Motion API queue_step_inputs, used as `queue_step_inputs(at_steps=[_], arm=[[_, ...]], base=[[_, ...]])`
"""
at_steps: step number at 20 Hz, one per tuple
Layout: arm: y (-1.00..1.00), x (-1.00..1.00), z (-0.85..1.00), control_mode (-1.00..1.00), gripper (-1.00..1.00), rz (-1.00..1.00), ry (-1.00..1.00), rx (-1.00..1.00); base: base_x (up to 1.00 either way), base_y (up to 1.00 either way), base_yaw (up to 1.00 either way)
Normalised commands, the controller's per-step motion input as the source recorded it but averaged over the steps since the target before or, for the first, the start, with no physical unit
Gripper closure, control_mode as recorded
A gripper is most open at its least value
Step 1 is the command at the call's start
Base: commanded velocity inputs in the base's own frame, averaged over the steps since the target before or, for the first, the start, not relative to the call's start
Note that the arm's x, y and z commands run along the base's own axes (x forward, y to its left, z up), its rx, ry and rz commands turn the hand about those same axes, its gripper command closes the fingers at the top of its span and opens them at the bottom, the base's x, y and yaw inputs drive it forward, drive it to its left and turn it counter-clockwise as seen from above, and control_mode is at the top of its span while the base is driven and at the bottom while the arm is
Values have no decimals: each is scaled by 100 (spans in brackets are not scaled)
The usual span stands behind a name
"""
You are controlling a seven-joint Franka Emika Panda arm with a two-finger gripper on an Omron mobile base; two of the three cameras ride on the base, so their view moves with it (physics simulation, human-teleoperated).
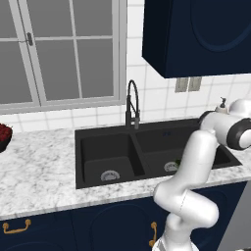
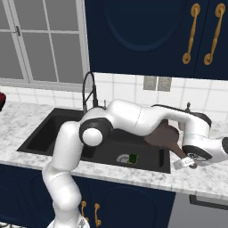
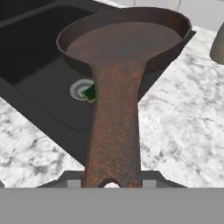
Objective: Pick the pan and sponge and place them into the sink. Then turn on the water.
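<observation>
Carrying the pan point(image 3: 124, 41) by its handle, gripper point(image 2: 189, 161) clamped on the handle end, pan poised over the sink's point(image 1: 98, 142) right basin edge beside the tabletop point(image 3: 175, 127). Best lowered level, clear of the rim (judgement). Sponge point(image 2: 132, 158) by the drain, plain from right base, half hidden in hand view.

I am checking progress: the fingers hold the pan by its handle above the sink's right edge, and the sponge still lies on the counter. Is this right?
Not quite. The sponge already lies in the sink, beside the right basin's drain, as the right base view shows. The rest holds: the fingers grip the pan by its handle over the sink's right edge.
</observation>
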Motion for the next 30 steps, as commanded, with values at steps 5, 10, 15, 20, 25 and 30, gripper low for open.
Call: queue_step_inputs(at_steps=[5,10,15,20,25,30], arm=[[56,20,0,-100,100,37,5,0],[54,34,0,-100,100,25,17,0],[46,45,0,-100,100,9,29,0],[31,41,-5,-100,100,0,17,0],[32,32,-14,-100,100,0,2,0],[27,27,-27,-100,100,1,0,0]], base=[[0,0,0],[0,0,0],[0,0,0],[0,0,0],[0,0,0],[0,0,0]])
